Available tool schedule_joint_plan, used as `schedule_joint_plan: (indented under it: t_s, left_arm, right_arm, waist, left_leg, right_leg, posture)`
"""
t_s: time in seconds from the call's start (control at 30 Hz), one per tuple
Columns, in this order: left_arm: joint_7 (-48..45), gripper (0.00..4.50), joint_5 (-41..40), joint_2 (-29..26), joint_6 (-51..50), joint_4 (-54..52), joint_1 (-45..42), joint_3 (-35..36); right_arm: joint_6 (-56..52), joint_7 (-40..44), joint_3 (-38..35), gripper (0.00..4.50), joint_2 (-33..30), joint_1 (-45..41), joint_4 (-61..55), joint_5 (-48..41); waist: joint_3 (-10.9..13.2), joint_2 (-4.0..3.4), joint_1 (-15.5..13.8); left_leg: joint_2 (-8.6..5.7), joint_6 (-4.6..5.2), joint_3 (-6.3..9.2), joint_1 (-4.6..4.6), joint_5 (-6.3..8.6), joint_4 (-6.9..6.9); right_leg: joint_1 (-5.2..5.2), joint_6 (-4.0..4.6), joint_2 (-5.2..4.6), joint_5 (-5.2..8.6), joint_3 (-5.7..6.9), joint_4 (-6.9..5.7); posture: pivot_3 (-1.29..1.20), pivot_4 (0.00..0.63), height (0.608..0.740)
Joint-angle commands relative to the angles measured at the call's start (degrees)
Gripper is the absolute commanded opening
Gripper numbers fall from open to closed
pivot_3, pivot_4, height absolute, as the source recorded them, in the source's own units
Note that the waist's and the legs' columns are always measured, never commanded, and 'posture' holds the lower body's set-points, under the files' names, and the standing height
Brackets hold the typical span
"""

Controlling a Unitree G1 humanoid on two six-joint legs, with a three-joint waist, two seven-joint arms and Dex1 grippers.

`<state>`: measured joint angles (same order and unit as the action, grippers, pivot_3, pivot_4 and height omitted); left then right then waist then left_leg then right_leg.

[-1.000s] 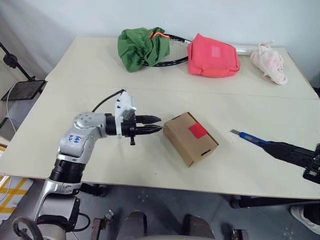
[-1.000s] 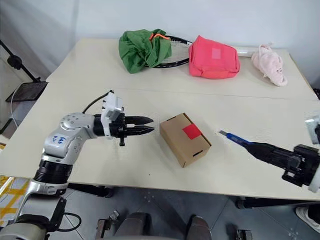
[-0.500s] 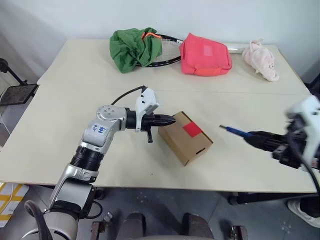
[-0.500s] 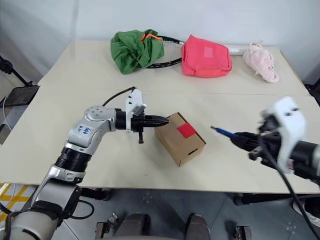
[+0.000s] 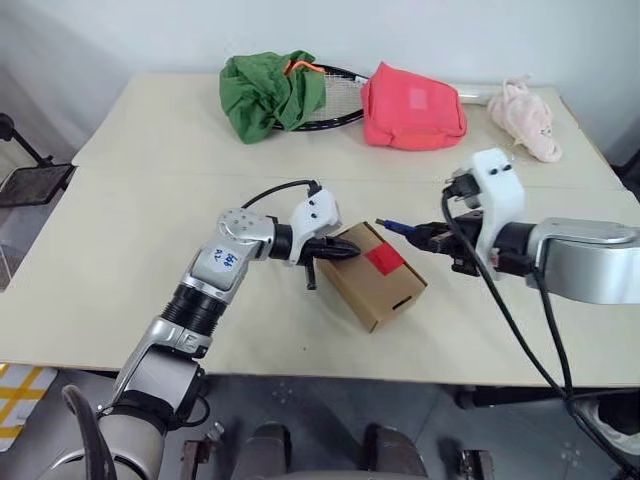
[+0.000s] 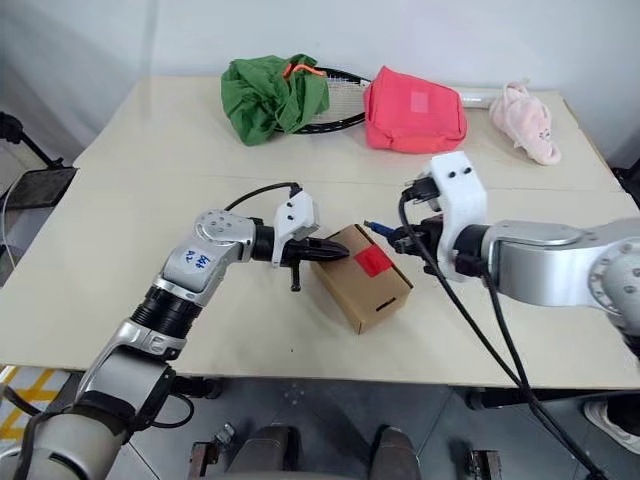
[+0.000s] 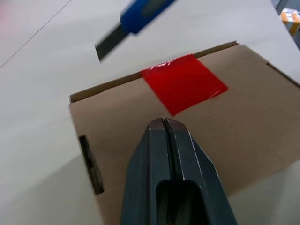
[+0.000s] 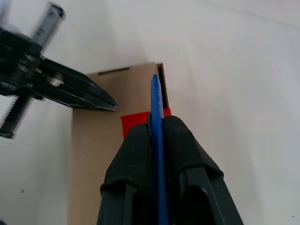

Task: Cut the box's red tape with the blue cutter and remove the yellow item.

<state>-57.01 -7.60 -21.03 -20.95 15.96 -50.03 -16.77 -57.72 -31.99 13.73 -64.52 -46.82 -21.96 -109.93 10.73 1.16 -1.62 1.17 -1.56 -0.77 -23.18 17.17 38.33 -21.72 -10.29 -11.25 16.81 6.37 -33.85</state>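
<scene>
right hand (image 8: 157, 136) clamps blue cutter (image 5: 398, 228) | blade toward box (image 5: 375, 275) | left hand (image 7: 164, 124) closed

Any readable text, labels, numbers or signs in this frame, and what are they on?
Blue handwritten marks on the left arm's white forearm shell: too small to read.
Pale square label on the pink bag: no legible text.
Box and red tape: no print visible.
Blue cutter: no marking visible.
</scene>
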Motion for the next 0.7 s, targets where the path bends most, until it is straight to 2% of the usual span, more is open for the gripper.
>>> schedule_joint_plan:
  t_s: [0.03, 0.7]
  left_arm:
    - [0.32, 0.0, 1.47, -0.1, -1.21, -1.49, 1.36, -1.03]
    - [-0.24, 0.0, 1.93, 0.24, -3.53, -3.61, 3.24, -1.9]
  right_arm:
    - [-0.7, -2.51, 0.0, 0.12, 1.67, -2.55, 0.56, -1.85]
    - [-1.16, -4.6, -0.95, 0.12, 3.66, 0.83, 0.77, -0.43]
  waist:
    - [0.0, 0.0, 0.11]
    - [-0.01, -0.02, 0.11]
  left_leg:
    - [0.0, 0.0, -0.01, 0.0, 0.0, 0.0]
    - [0.01, 0.0, -0.02, 0.02, 0.0, 0.07]
  right_leg:
    - [0.0, 0.0, 0.0, 0.0, 0.0, 0.0]
    - [0.02, 0.0, 0.0, 0.0, 0.0, -0.04]
  posture:
    - [0.0, 0.15, 0.74]
    - [0.0, 0.15, 0.74]
